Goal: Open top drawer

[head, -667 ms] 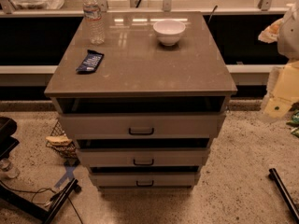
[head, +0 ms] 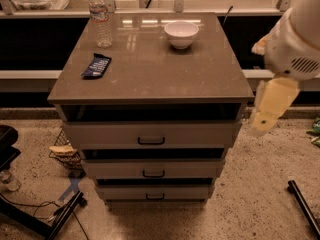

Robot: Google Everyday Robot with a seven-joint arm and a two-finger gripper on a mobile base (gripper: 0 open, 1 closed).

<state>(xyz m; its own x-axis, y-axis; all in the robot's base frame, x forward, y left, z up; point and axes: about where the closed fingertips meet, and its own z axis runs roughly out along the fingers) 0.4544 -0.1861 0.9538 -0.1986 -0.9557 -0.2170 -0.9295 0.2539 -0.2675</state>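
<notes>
1. The top drawer [head: 200,134], widest of three grey drawers, sits at the centre of the frame, directly under the brown top of the desk [head: 150,79]. A dark gap runs above its front, and none of its interior shows.
2. Its small black handle [head: 151,140] lies at the middle of the front, with nothing touching it.
3. The claw [head: 267,111] hangs at the right edge of the frame, beside the desk's front right corner. It is well above the top drawer and well apart from the handle. Whether it is released or clenched cannot be told.
4. The white arm [head: 295,44] fills the upper right of the frame above the claw.
5. Below the top drawer, the middle drawer [head: 190,170] and the bottom drawer [head: 185,192] step down, each narrower than the one above and each with a like black handle.
6. On the desk, a bottle [head: 100,19] stands upright at the back left. A white bowl [head: 181,33] sits at the back, right of centre. A blue packet [head: 96,66] lies flat near the left edge, in front of the bottle.
7. On the speckled floor, a wire basket [head: 64,151] rests just left of the drawers, with a cross of blue tape [head: 74,186] below it. A black bar [head: 302,209] slants across the lower right corner of the frame.
</notes>
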